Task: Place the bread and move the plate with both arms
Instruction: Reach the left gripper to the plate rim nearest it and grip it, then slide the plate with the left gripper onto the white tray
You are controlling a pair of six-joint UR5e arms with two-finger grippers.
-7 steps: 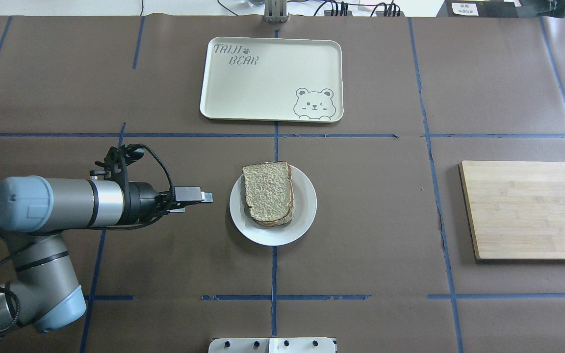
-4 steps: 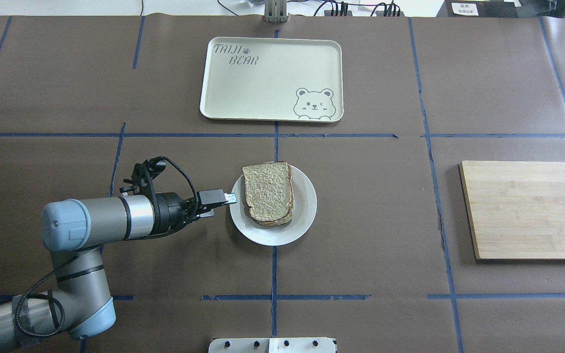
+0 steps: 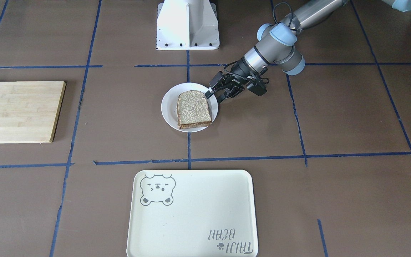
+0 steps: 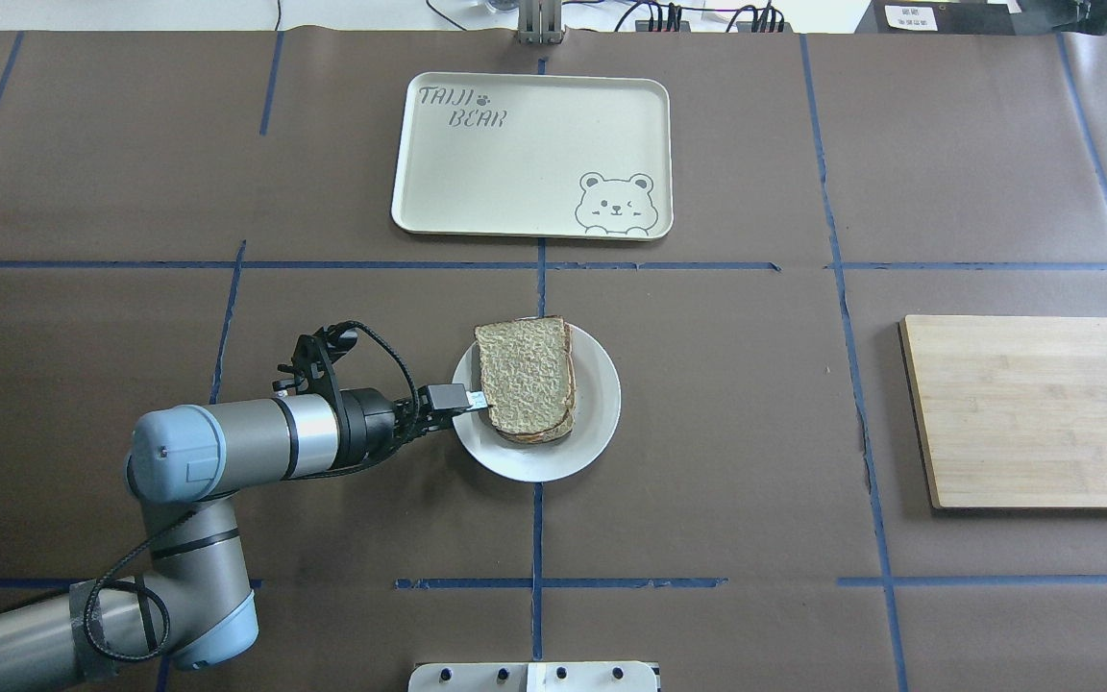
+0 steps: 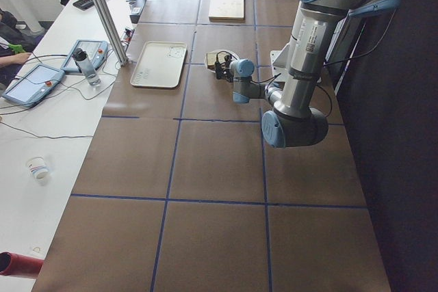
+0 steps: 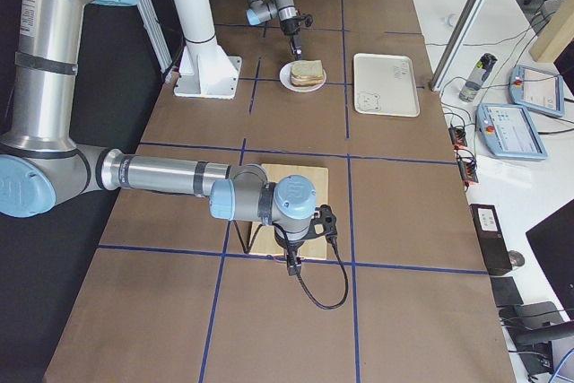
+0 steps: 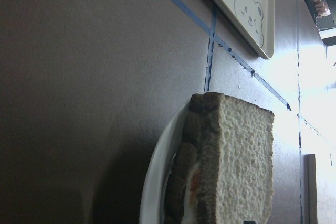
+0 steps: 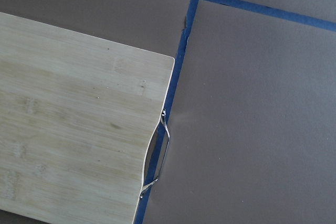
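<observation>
Plate [image 4: 602, 408], mid-table: holds two stacked slices. The top one is the bread [image 4: 525, 373], lying flat and slightly askew on a lower slice. The left wrist view shows white and orange filling between them.

Bread's long axis runs from robot to tray [image 4: 531, 154], with the rounded top toward the robot and the squarer end toward the tray. Pale tan, coarse crumb, dark brown crust.

Left gripper [image 3: 214, 97] is turned on its side at the plate's left rim, jaws apart. One finger is over the rim beside the bread, the other lower at the rim's outer edge.

Right gripper [image 6: 291, 265] sits at the edge of the cutting board [image 4: 1034, 408], well apart from the plate. Cannot tell its jaw state.
</observation>
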